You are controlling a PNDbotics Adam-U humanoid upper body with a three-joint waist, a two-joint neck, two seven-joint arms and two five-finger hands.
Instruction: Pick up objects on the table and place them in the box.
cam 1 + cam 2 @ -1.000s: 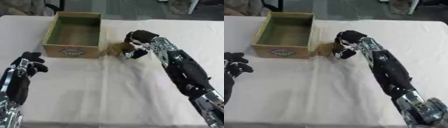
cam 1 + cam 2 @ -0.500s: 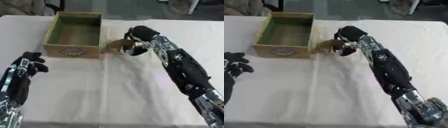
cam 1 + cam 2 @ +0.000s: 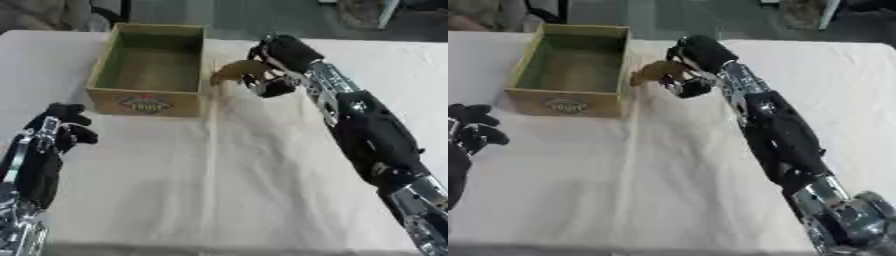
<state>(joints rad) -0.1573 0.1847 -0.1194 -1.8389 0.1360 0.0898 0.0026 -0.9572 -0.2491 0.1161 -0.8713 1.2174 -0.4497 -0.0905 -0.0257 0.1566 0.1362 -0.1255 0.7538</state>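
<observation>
My right hand [image 3: 278, 60] is curled round a small brown object [image 3: 236, 69], holding it above the cloth just right of the box's right wall. The open wooden box [image 3: 122, 101], green inside with a round label on its front, stands at the upper left and shows nothing inside. My left hand [image 3: 59, 129] hovers at the lower left with its fingers curled and nothing in them. The right forearm runs from the lower right corner up to the hand.
A white cloth [image 3: 219, 175] covers the table, with a crease running down from the box's right front corner. Dark chair legs and a floor strip lie beyond the far edge.
The right hand has lifted the brown object off the cloth and carried it straight up. The left hand has stayed in place.
</observation>
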